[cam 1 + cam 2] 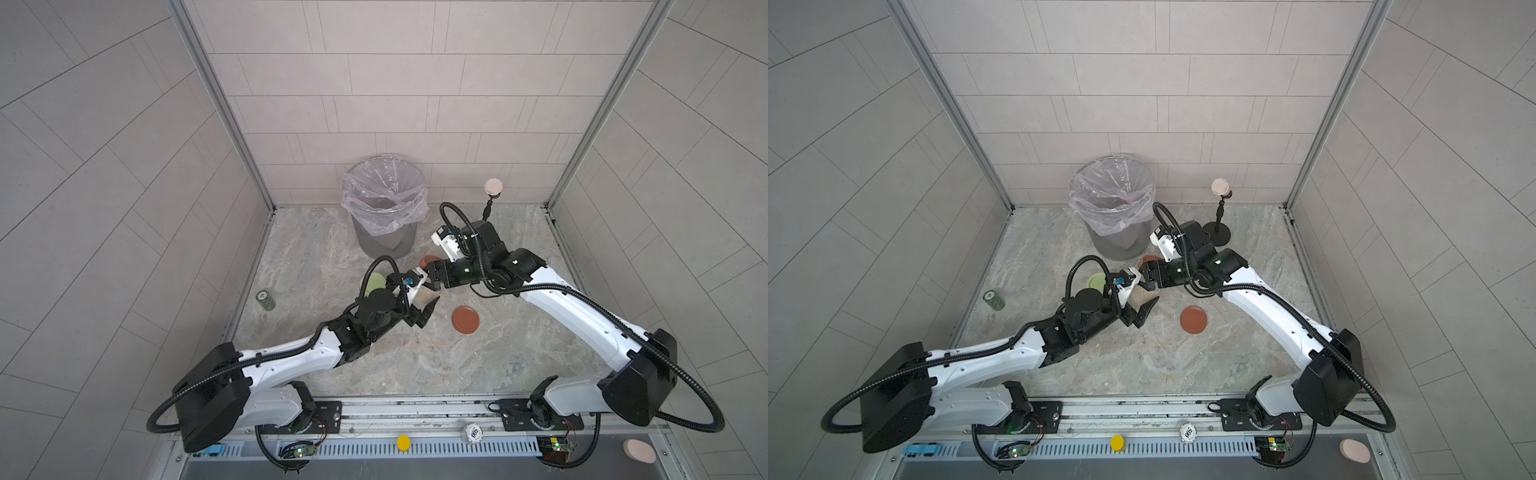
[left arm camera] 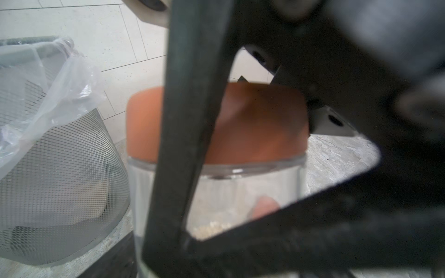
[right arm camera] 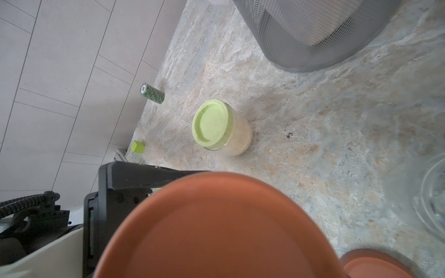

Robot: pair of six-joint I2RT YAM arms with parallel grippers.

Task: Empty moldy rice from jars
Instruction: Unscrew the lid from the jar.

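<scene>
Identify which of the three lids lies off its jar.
The rust-red lid lying flat on the table, nearest the robot's base. The other rust-red lid and the pale green lid both sit on their jars.

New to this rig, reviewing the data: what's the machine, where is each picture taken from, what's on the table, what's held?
Two robot arms, each ending in a two-finger gripper, work over a stone-patterned table. Both top views look down from one overhead stereo camera; each wrist view comes from a camera on that arm's wrist. On the table: a grey mesh bin with a plastic liner, a green-lidded jar of pale rice, a loose rust-red lid and a small green can. The right gripper looks closed on the fitted rust-red lid of a second jar. The left gripper sits beside that jar, jaws spread, holding nothing.
</scene>
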